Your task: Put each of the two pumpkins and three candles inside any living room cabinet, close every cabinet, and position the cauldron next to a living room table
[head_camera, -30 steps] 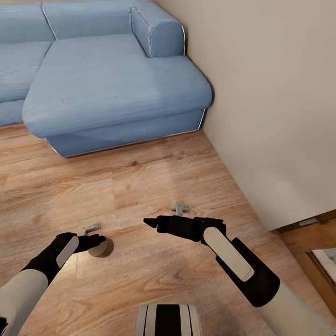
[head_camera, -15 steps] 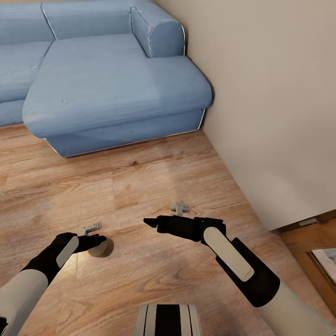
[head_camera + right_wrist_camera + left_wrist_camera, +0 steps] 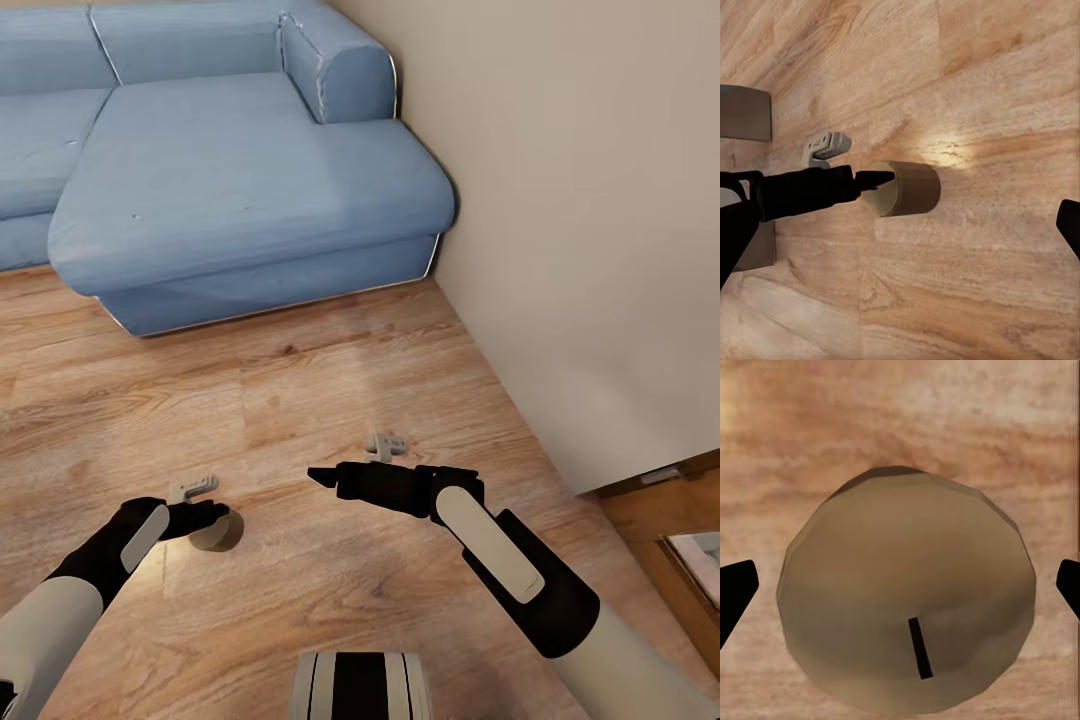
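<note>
One candle (image 3: 220, 533), a stubby grey-beige cylinder, stands upright on the wooden floor. My left gripper (image 3: 208, 520) hangs right over it, open. In the left wrist view the candle (image 3: 907, 577) with its short black wick sits between the two black fingertips (image 3: 735, 596), and neither touches it. The right wrist view looks across at the same candle (image 3: 907, 187) with the left arm's tip at its rim. My right gripper (image 3: 325, 477) hovers above bare floor to the right of the candle, open and holding nothing. The pumpkins, the cabinet, the cauldron and the table are out of view.
A blue corner sofa (image 3: 250, 180) takes up the far left and middle. A beige wall (image 3: 580, 200) runs down the right side and ends at a doorway threshold (image 3: 650, 480). Wooden floor (image 3: 300, 380) lies between sofa and arms. My own base (image 3: 360, 685) shows at the near edge.
</note>
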